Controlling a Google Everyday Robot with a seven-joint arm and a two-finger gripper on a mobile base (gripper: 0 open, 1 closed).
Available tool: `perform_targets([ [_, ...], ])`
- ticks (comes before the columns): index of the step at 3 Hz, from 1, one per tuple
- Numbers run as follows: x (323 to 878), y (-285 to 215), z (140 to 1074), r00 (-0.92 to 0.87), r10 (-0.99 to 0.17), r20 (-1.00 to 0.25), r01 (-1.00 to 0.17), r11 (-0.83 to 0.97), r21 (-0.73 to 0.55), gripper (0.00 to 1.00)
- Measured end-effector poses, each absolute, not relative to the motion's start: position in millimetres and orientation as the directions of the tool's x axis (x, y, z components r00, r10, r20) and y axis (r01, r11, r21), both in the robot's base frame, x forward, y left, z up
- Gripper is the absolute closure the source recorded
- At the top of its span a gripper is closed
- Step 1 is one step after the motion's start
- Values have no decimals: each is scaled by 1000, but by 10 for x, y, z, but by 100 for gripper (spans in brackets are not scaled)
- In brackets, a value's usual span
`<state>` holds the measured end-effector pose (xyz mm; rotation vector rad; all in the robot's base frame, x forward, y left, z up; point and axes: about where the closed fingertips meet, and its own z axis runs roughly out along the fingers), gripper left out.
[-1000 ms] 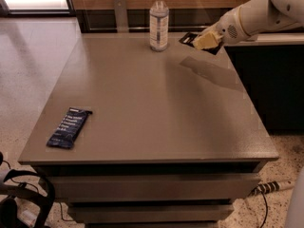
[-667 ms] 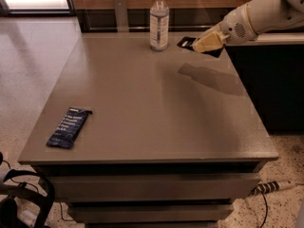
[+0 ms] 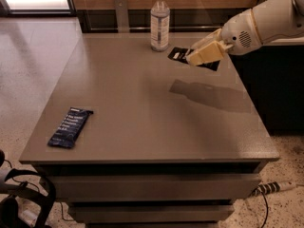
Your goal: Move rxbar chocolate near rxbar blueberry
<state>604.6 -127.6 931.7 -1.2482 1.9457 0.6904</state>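
Note:
The rxbar chocolate (image 3: 180, 55), a flat black wrapper with white text, is held in the air above the table's far right part. My gripper (image 3: 199, 54) is shut on it, with the cream fingers covering its middle; the white arm reaches in from the right. The bar's shadow falls on the table below. The rxbar blueberry (image 3: 70, 127), a dark navy-blue wrapper, lies flat near the table's front left corner, far from the gripper.
A clear water bottle with a white cap (image 3: 160, 22) stands at the table's back edge, just left of the held bar. The grey table (image 3: 142, 113) has drawers below. A dark counter stands to the right, a power strip (image 3: 270, 188) on the floor.
My gripper has moved left and toward the table's middle, carrying the rxbar chocolate away from the back right edge. The blueberry bar and bottle have not moved.

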Motion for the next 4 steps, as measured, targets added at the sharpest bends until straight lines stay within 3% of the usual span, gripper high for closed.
perform_targets([
  [2,5264,-692,9259,-173,-559,-811,-965,259,27,100],
  [4,5038,-280,9165,-135,-545,-828,-983,179,42,100],
])
